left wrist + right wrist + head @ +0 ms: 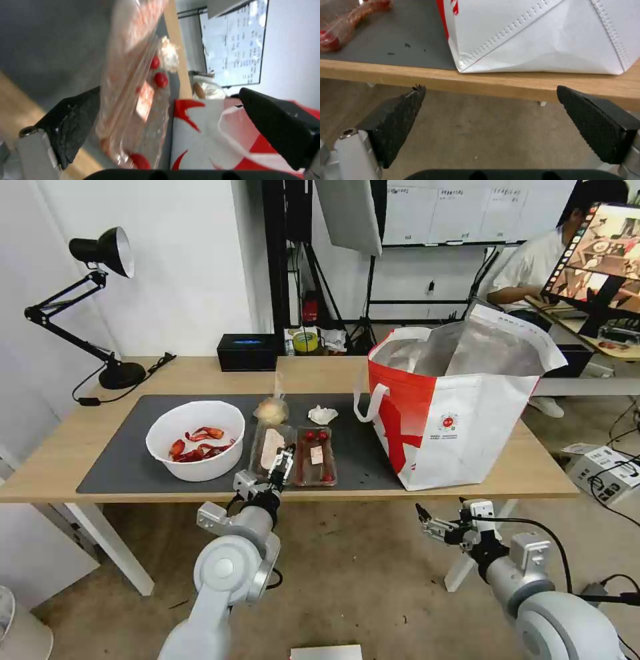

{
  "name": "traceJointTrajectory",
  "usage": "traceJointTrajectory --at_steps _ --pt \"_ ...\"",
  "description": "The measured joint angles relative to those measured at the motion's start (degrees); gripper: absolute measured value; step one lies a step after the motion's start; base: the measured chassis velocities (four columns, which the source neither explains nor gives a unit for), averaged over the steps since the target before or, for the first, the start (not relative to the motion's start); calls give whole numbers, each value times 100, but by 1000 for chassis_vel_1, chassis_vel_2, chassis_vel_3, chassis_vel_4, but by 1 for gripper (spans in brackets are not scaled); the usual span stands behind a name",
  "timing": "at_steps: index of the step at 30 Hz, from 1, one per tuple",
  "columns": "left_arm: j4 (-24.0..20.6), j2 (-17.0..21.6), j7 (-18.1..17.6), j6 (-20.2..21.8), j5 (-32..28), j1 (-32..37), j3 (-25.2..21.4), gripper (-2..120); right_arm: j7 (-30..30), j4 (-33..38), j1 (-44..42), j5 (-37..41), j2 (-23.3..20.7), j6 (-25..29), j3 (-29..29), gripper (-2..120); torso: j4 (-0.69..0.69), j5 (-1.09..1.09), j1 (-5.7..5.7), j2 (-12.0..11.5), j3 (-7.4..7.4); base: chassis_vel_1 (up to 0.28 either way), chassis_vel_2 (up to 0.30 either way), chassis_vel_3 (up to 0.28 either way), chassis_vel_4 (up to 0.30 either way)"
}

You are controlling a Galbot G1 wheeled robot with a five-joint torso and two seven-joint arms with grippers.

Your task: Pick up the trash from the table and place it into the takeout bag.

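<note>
I am holding my left gripper point(285, 459) spread open over the near edge of the clear hinged tray of cherry tomatoes point(298, 455), one pad to the tray's outer side and the other off toward the takeout bag point(460, 413), nothing clamped yet. The tray is lying on the dark grey mat point(120, 460) with its long axis running away from me, so I judge the fingers are straddling its short width. The bag is standing to the tray's right, mouth open. My right gripper point(427, 526) is waiting, also open, below the table point(67, 447) edge in front of the bag; the left is plainly nearer the tray.
</note>
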Motion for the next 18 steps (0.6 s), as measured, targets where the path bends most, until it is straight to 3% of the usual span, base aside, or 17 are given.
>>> traceJointTrajectory --at_steps 18 --pt "124 47 128 -210 -101 -568 43 100 -3 80 -120 -26 12 17 53 100 0 0 0 0 0 0 0 0 0"
